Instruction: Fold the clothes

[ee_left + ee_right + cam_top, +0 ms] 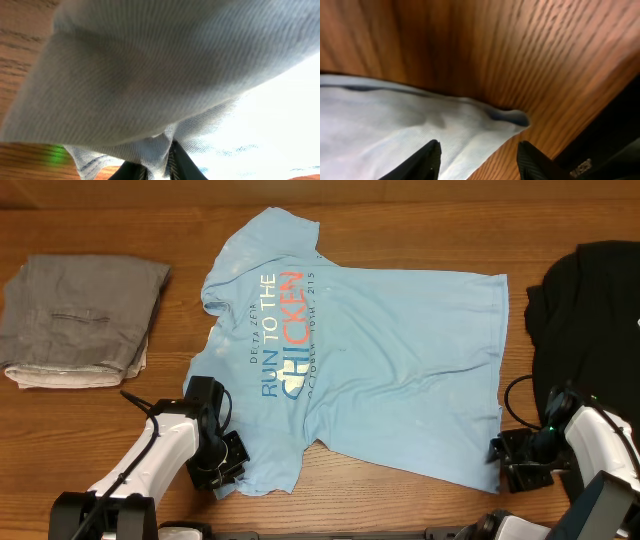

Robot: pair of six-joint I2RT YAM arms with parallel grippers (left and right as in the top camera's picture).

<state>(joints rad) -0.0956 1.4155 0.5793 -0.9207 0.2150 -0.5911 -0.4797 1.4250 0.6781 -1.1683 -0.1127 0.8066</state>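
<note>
Right, the shirt (400, 370) is lying spread across the middle of the worktop (400, 210), print up. Its collar end is pointing toward the grey pile (85, 320) and its hem toward the black garment (590, 290), each well apart from it. That is putting the shirt's long near edge in front of both arms, and both are working it. The left claw (228, 458) is sitting on the near sleeve (262, 465), and its wrist view shows it clamped on the shirt: a tuck of blue cloth is running down between the two dark fingers (186, 165), with the rest ballooning over the lens. Pinching the sleeve there is likely giving it a handle to carry that side in over the body. Over on the other side, the right claw (503, 452) is hovering low at the near hem corner (512, 117) with its jaws standing apart. The pale cloth is lying between and just ahead of the fingers, flat on the wood, and nothing is gripped yet. Holding it spread at the very corner looks like lining up a matching pinch, so the near edge can travel as one. For that, I'd say the claw is needing to slide a touch farther onto the cloth before it is closing, or it risks catching only the rolled tip.
</note>
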